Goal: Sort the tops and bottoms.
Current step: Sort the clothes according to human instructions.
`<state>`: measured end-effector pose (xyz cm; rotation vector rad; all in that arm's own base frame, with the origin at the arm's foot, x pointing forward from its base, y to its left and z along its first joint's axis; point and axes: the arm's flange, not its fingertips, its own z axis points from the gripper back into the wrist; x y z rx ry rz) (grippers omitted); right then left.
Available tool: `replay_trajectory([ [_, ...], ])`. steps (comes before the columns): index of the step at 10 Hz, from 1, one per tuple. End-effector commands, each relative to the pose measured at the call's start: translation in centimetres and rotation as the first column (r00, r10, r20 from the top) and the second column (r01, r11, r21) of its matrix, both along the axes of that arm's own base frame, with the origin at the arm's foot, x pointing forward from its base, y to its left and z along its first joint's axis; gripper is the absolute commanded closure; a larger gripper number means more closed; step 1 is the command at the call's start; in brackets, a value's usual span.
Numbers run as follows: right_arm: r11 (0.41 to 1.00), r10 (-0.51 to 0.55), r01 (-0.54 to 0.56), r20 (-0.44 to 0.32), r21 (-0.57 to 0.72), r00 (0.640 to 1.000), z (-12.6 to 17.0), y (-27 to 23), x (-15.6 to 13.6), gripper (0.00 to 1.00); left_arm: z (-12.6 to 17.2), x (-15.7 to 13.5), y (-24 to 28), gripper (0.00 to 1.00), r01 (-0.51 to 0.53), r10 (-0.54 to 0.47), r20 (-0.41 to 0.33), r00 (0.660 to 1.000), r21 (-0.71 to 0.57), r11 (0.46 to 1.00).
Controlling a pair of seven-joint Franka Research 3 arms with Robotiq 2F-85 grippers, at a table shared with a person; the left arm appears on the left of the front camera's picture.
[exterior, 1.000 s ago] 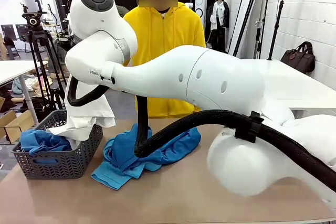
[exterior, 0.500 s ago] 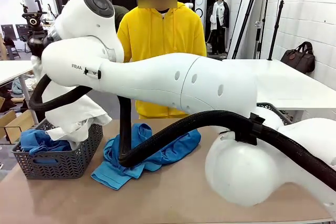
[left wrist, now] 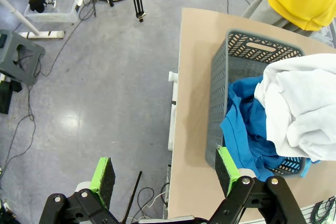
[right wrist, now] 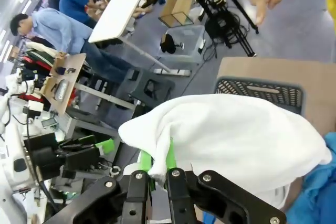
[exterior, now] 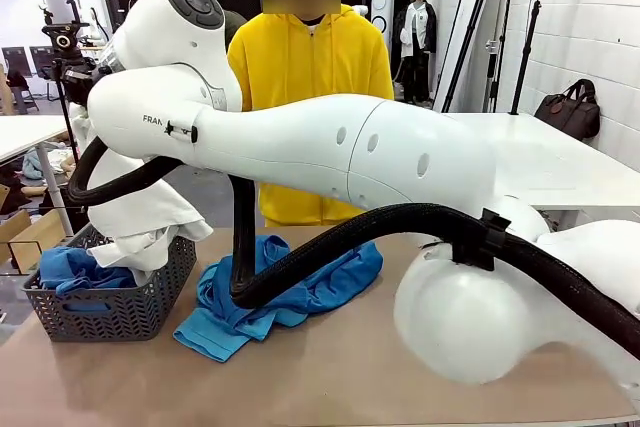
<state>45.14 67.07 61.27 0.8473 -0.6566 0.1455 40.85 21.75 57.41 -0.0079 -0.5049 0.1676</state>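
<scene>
Cloth first: the white garment point(exterior: 140, 219), pinched tight in the right gripper point(right wrist: 157, 160), has swung a little farther left over the past second. It now hangs above the basket point(exterior: 130, 315) at the table's point(exterior: 350, 372) left edge, its hem touching the blue garment point(exterior: 68, 269) inside. A drop there looks like the next step. The left gripper point(left wrist: 164, 176) stands wide and empty beyond that edge. A blue and turquoise heap point(exterior: 335, 275) lies rumpled mid-table. All are soft, creased fabric; the basket is stiff grey mesh.
</scene>
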Motion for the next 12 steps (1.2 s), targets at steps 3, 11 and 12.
replay_trajectory([
  [3,1.000,-0.013,0.013,0.001,0.015,1.000,0.0,0.5,-0.6,1.00,0.0,-0.1,0.1,0.00,-0.007,0.007,-0.002,1.000,0.007,1.000],
  [11,0.760,-0.463,0.447,-0.089,0.472,0.882,2.1,13.4,5.1,1.00,0.0,-0.1,0.1,0.00,-0.007,0.007,-0.002,1.000,0.007,1.000],
  [12,0.714,-0.463,0.451,-0.122,0.536,0.878,2.1,14.1,4.9,1.00,0.0,-0.1,0.1,0.00,-0.007,0.007,-0.002,1.000,0.007,1.000],
])
